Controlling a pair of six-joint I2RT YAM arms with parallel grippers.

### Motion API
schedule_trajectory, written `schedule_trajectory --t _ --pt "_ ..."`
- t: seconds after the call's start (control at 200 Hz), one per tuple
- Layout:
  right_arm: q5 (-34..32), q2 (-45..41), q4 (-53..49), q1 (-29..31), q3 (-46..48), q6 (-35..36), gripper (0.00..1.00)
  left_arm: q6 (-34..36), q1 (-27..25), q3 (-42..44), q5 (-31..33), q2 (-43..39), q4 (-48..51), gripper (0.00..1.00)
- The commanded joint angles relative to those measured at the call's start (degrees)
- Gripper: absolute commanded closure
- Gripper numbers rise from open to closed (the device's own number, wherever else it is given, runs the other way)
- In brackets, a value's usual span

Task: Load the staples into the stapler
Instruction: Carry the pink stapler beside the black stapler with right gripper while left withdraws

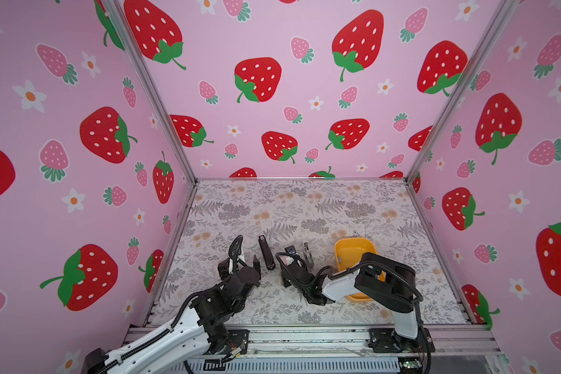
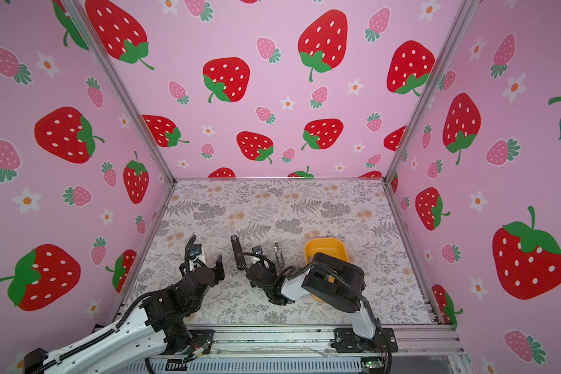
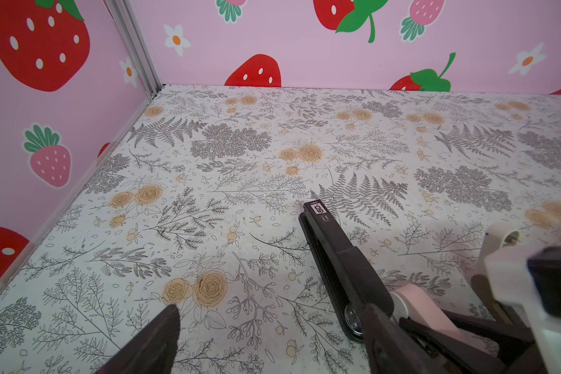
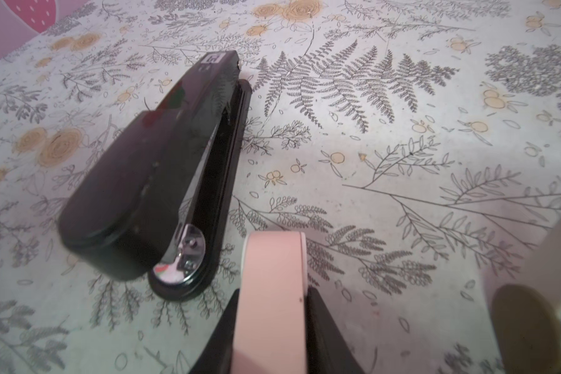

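Pink strawberry walls (image 1: 272,97), a flowered bench (image 1: 272,207), one yellow tub (image 1: 353,255)

We see the tub standing open side up on the right of the bench. The bench covering is printed with grey ferns and tan roses, and an aluminium rail (image 1: 305,338) runs along its front edge.

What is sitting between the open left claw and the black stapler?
Nothing visible. The left gripper, open, hangs right beside the black stapler's near end. The right gripper, shut on a pink object, crowds that same end from the other side.
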State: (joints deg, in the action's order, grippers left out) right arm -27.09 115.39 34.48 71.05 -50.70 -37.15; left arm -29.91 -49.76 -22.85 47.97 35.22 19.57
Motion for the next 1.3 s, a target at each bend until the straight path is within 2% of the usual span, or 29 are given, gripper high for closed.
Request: schedule_trajectory --t 0.0,0.095,0.255,0.305,0.4,0.435,0.455,0.515,0.69,0.815,1.296 --pt "4.1 4.6 -6.8 -2.0 -1.8 -2.7 0.81 -1.5 0.3 0.4 2.0 -0.4 0.7 0.11" --pt "4.3 6.9 -8.5 -2.2 -4.6 -2.8 0.79 -1.5 0.3 0.4 1.7 -0.7 0.6 0.11" --pt "5.0 7.1 -9.1 -2.4 -6.5 -2.0 0.68 -1.5 0.3 0.5 1.5 -0.6 0.5 0.11" --pt "5.3 5.8 -9.1 -2.4 -6.5 -1.0 0.64 -1.5 0.2 0.5 1.5 -0.6 0.6 0.11" --pt "4.9 1.5 -9.2 -2.3 -5.0 1.0 0.5 -1.5 0.3 0.5 1.6 -0.7 0.6 0.11" --pt "4.6 -0.7 -9.2 -2.3 -4.0 1.6 0.49 -1.5 0.3 0.5 1.5 -0.7 0.6 0.11" --pt "4.5 -2.1 -9.1 -2.3 -3.3 2.1 0.44 -1.5 0.3 0.5 1.5 -0.7 0.6 0.11" --pt "4.0 -6.1 -8.9 -2.3 -1.0 2.8 0.42 -1.5 0.3 0.6 1.4 -0.8 0.6 0.11" --pt "1.7 -16.5 -8.8 -2.3 6.3 3.2 0.44 -1.3 0.4 0.7 1.3 -0.8 0.3 0.11" --pt "-0.2 -20.3 -9.1 -2.5 10.5 2.4 0.47 -1.1 0.3 0.6 1.1 -0.7 0.2 0.11" --pt "-1.1 -15.6 -10.7 -5.1 14.1 1.0 0.47 -0.9 0.4 0.7 0.2 -0.6 0.0 0.11"
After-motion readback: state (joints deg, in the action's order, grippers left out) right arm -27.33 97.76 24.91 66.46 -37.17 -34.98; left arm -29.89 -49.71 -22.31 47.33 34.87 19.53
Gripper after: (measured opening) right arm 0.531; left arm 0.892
